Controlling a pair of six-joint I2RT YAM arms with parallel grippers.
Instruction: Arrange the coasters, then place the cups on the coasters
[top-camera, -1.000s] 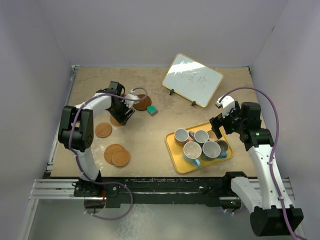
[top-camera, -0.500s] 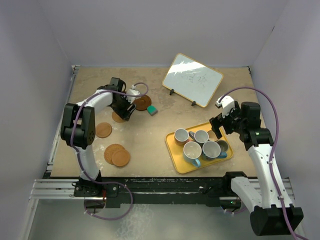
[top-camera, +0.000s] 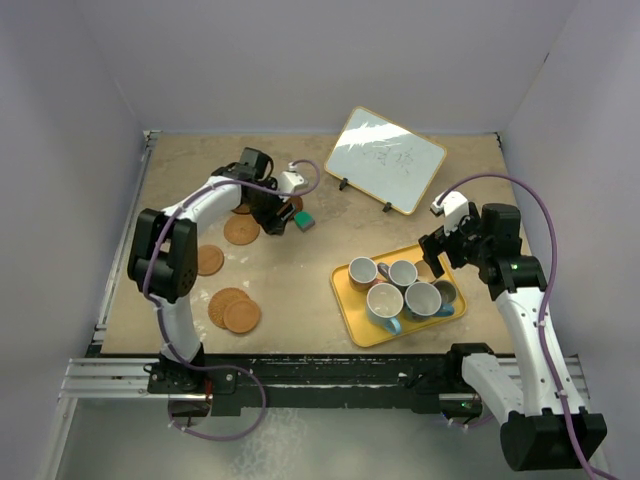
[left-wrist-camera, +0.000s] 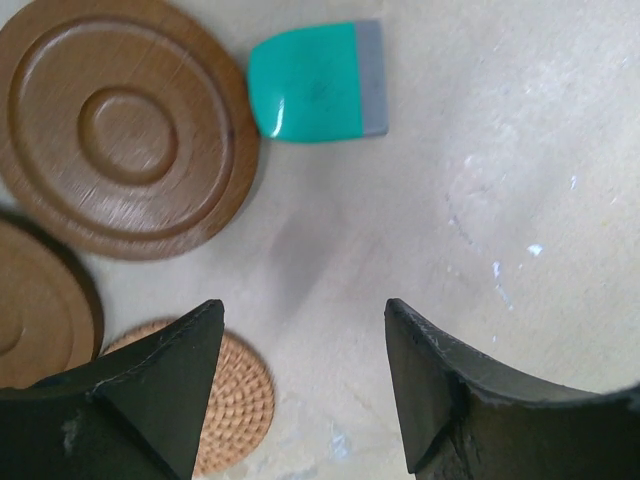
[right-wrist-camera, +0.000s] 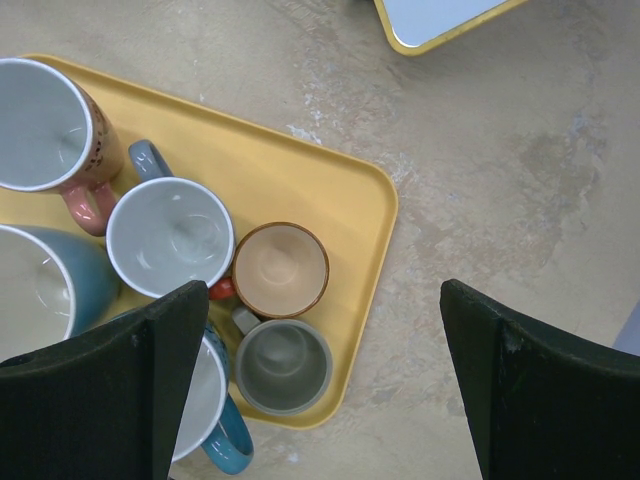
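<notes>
My left gripper (left-wrist-camera: 305, 320) is open and empty, low over bare table beside the small teal block (left-wrist-camera: 318, 95). A dark brown ringed coaster (left-wrist-camera: 125, 125) lies to its upper left, a second one (left-wrist-camera: 35, 305) sits at the left edge, and a woven light coaster (left-wrist-camera: 235, 400) shows by the left finger. In the top view this gripper (top-camera: 275, 214) hangs right of a light coaster (top-camera: 241, 230); more coasters (top-camera: 209, 260) (top-camera: 235, 311) lie nearer. My right gripper (right-wrist-camera: 322, 290) is open above the cups: orange-tan (right-wrist-camera: 280, 268), grey (right-wrist-camera: 283, 365), pinkish (right-wrist-camera: 45, 125), pale blue-handled (right-wrist-camera: 170, 235).
All cups stand on a yellow tray (top-camera: 352, 308) at the right front. A tilted whiteboard (top-camera: 385, 160) on small feet stands at the back right. Walls close in the table on three sides.
My left gripper has swung right, off the light coaster and towards the teal block, now covering the dark coaster there. The right arm has not moved.
</notes>
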